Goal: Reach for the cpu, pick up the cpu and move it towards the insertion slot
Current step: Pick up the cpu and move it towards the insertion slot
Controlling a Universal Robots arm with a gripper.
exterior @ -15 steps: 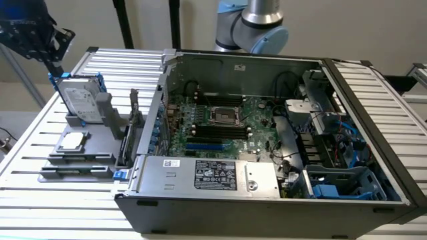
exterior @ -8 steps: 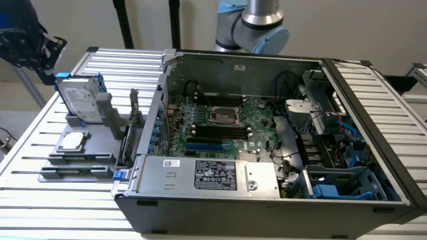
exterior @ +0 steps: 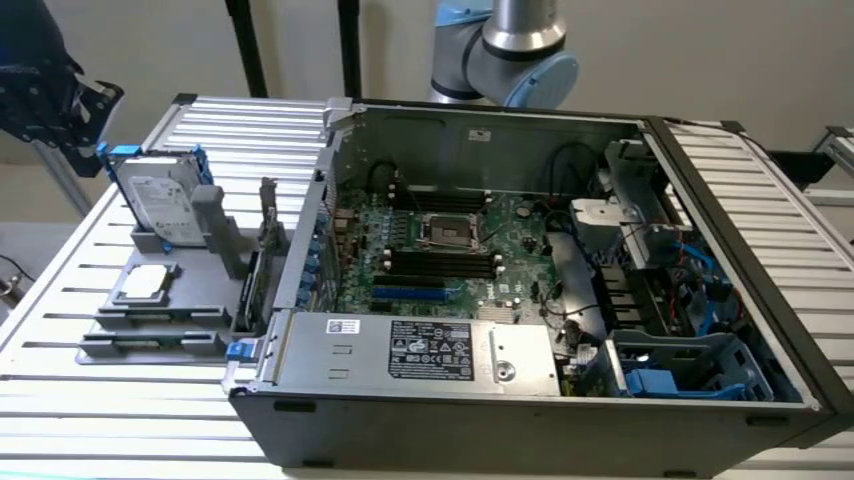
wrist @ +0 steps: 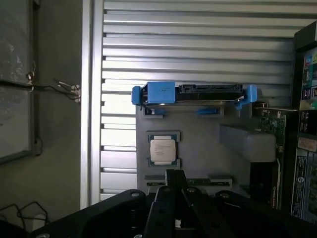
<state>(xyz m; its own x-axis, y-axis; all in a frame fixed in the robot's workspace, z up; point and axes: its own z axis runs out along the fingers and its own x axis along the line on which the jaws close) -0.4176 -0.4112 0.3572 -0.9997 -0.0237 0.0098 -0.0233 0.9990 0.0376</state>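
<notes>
The cpu [exterior: 144, 283] is a small silvery square chip lying flat in a recess of a grey holder [exterior: 150, 335] on the slatted table, at the exterior view's left. In the wrist view the cpu [wrist: 162, 149] sits just beyond my gripper [wrist: 175, 174], whose dark fingers meet at the tip, shut on nothing. My gripper [exterior: 47, 95] hangs high over the table's far left corner, well above and apart from the chip. The insertion slot is the square socket [exterior: 449, 232] on the green motherboard inside the open computer case.
A grey hard drive in a blue frame [exterior: 160, 200] stands upright on the holder just behind the chip, also seen edge-on [wrist: 193, 94]. The open case [exterior: 534, 300] has tall metal walls, cables and blue drive bays. The arm's base [exterior: 514, 50] rises behind the case.
</notes>
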